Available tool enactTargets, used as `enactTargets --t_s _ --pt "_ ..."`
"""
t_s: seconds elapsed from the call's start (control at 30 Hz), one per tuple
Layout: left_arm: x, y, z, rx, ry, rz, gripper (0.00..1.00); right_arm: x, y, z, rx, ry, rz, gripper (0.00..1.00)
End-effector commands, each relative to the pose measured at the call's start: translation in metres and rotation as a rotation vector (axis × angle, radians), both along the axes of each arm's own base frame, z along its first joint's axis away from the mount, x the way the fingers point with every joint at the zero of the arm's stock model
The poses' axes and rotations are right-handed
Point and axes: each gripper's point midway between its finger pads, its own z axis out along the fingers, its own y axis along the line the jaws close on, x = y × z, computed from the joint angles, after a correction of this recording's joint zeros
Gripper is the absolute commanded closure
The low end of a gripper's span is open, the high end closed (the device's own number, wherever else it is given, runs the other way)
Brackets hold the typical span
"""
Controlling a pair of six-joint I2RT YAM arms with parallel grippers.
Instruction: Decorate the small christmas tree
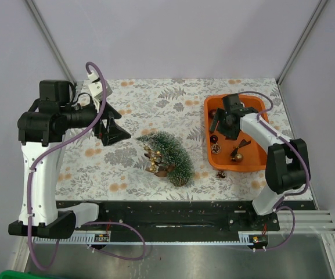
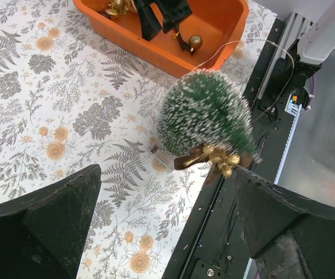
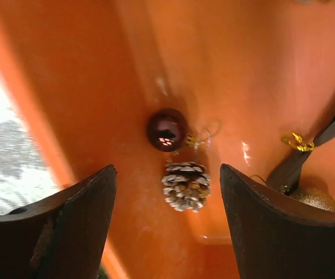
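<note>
We are looking past the left gripper [image 2: 167,174], its jaws wide apart, at the small christmas tree [image 2: 205,113] lying on the floral table [image 2: 39,87], carrying what may be gold bells [image 2: 222,158]; the orange tray [image 2: 155,55] is sitting beyond.

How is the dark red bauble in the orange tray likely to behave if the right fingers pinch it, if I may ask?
The dark red bauble is round and glossy, so it may well slip or roll across the smooth orange tray. Its thin gold hanger looks floppy. The pine cone beside it might block rolling that way.
</note>
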Motion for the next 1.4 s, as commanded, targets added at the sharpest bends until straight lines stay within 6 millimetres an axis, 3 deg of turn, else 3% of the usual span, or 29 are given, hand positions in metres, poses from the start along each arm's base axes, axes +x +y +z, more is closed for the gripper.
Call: enactTargets --t_s 0.0,0.37,0.67,0.97,1.2,1.37 --pt "0.005 0.002 0.003 -0.006 -0.031 0.018 0.01 -0.001 0.003 -0.006 0.01 0.014 -0.006 0.2" --pt "0.009 0.0 -0.006 -0.011 -0.004 0.016 0.01 0.004 0.008 -0.057 0.009 0.092 -0.014 0.28" --pt "0.009 0.002 -0.009 -0.002 -0.005 0.021 0.01 0.019 0.01 -0.076 0.0 0.12 -0.042 0.34" --pt "0.009 0.002 -0.012 0.003 0.0 0.022 0.01 0.009 -0.001 -0.069 -0.026 0.098 -0.068 0.49" --pt "0.007 0.002 -0.013 0.005 -0.005 0.02 0.01 0.0 -0.004 -0.074 -0.029 0.116 -0.069 0.55" --pt "0.006 0.003 -0.013 0.008 -0.01 0.022 0.01 -0.009 -0.004 -0.08 -0.026 0.138 -0.062 0.43"
